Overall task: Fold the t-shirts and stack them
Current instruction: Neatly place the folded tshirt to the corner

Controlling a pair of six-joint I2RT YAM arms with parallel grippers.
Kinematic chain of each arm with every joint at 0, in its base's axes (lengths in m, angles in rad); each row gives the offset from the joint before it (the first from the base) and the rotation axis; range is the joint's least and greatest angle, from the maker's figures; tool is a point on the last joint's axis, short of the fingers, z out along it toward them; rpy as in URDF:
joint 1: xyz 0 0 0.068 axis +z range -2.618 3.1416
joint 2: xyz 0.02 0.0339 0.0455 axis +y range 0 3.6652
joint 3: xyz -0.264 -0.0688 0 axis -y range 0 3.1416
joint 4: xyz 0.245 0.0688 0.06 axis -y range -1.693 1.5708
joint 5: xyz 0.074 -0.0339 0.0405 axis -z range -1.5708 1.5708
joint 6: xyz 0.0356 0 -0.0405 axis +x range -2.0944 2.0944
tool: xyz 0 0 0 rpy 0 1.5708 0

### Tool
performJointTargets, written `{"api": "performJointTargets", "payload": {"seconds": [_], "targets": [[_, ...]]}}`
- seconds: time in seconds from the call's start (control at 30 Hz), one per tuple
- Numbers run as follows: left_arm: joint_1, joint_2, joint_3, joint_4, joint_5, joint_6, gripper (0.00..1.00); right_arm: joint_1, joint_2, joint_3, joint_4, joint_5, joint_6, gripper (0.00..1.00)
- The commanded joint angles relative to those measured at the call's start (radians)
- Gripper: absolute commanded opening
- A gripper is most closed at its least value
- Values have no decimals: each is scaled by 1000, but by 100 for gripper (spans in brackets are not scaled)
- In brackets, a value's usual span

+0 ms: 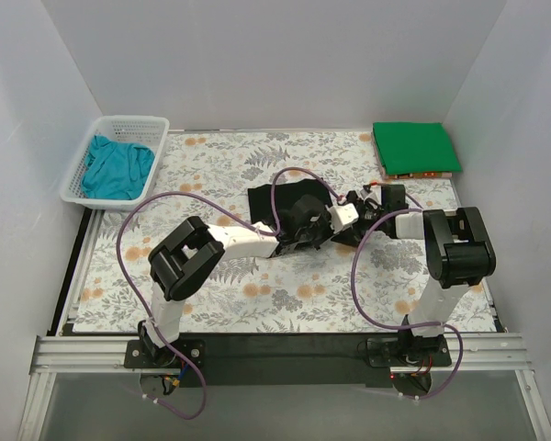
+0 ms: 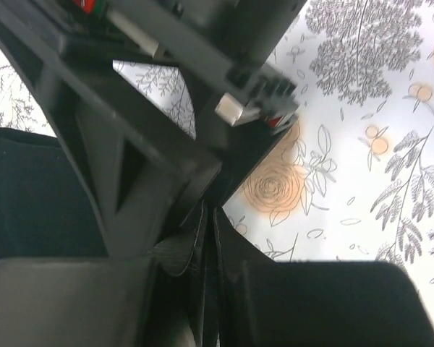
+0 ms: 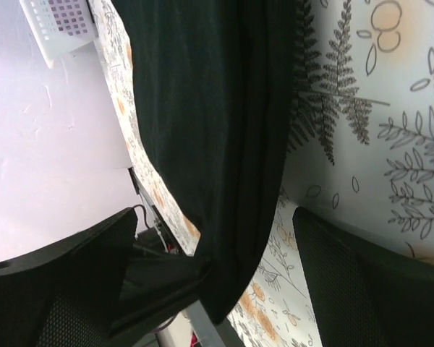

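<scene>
The black t-shirt (image 1: 280,196) lies partly folded at the table's middle. My left gripper (image 1: 318,235) is at its right edge and is shut on a pinched fold of the black fabric (image 2: 206,267). My right gripper (image 1: 349,218) is close to it from the right and is open; in the right wrist view (image 3: 215,217) its fingers (image 3: 362,282) stand wide on either side of the shirt's hanging corner (image 3: 231,275). The green t-shirt (image 1: 415,147) lies folded at the back right. The teal t-shirt (image 1: 118,165) lies crumpled in the basket.
The white mesh basket (image 1: 133,124) stands at the back left corner. White walls close in the back and both sides. The floral tablecloth (image 1: 257,294) covers the table. Purple cables loop over both arms (image 1: 367,294).
</scene>
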Motion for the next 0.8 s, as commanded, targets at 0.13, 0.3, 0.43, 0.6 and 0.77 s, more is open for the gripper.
{"api": "performJointTargets", "payload": {"seconds": [0.13, 0.3, 0.43, 0.6, 0.77], "targets": [[28, -41, 42, -17, 59, -88, 0, 29, 64, 51, 65, 110, 57, 87], [40, -33, 55, -22, 61, -115, 0, 48, 96, 70, 112, 133, 104, 76], [53, -30, 56, -14, 73, -140, 0, 61, 92, 71, 118, 174, 118, 74], [60, -22, 67, -6, 93, -163, 0, 68, 96, 64, 151, 247, 159, 67], [63, -19, 70, -5, 105, -181, 0, 80, 121, 39, 277, 277, 232, 69]]}}
